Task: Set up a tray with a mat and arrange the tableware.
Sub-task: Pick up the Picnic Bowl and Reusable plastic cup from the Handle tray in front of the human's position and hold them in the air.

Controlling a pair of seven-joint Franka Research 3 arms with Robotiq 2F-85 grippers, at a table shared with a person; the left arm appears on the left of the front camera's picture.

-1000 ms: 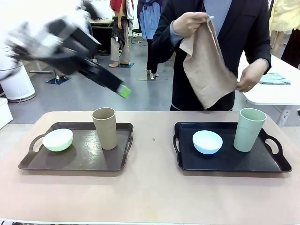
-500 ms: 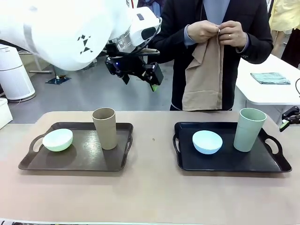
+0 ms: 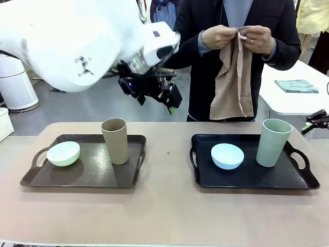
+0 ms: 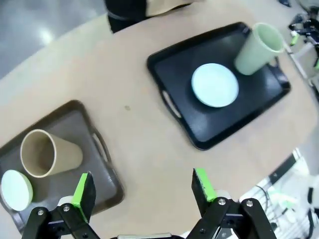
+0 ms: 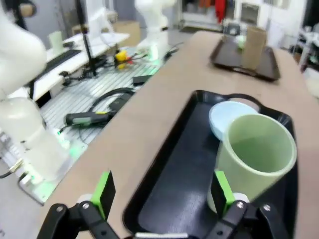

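Both apart: left end effector (image 4: 142, 186) high above table (image 4: 134, 134), right end effector (image 5: 162, 191) close to sage cup (image 5: 254, 154).

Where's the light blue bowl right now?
In the front view, the light blue bowl sits in the black tray on the robot's right side, beside the pale green cup.

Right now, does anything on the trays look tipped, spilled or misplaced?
Nothing stands out. The tan-brown cup stands upright beside the mint green bowl on the brown tray, the sage green cup beside the light blue bowl on the black tray. Nothing is spilled. The person holds the beige cloth.
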